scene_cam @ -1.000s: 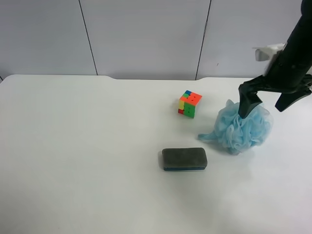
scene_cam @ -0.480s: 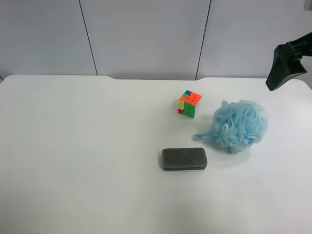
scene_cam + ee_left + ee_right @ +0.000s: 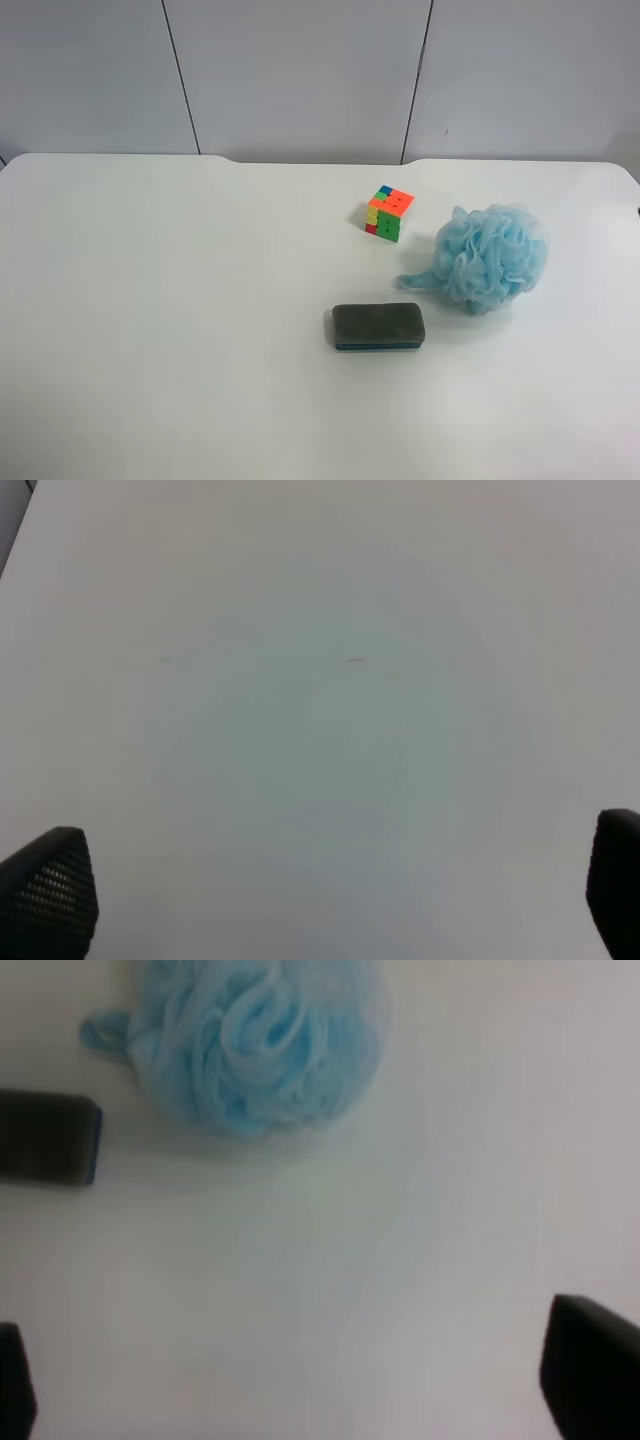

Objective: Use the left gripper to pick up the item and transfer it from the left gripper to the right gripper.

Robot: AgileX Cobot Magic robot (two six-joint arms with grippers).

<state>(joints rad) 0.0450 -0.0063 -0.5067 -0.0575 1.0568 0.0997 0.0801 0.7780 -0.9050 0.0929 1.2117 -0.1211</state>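
Note:
The light-blue mesh loofah lies on the white table at the exterior high view's right, its loose loop trailing toward the eraser. No arm shows in that view. In the right wrist view the loofah lies on the table, well away from my right gripper. That gripper is open and empty, only its two black fingertips showing. My left gripper is open and empty over bare white table, with its fingertips wide apart. The loofah is out of the left wrist view.
A multicoloured puzzle cube stands left of the loofah in the exterior high view. A dark grey eraser block lies nearer the front; its end shows in the right wrist view. Grey wall panels stand behind the table.
The black arm at the exterior high view's right stood open around the loofah, then rose and left that view. The loofah stayed on the table and puffed out slightly.

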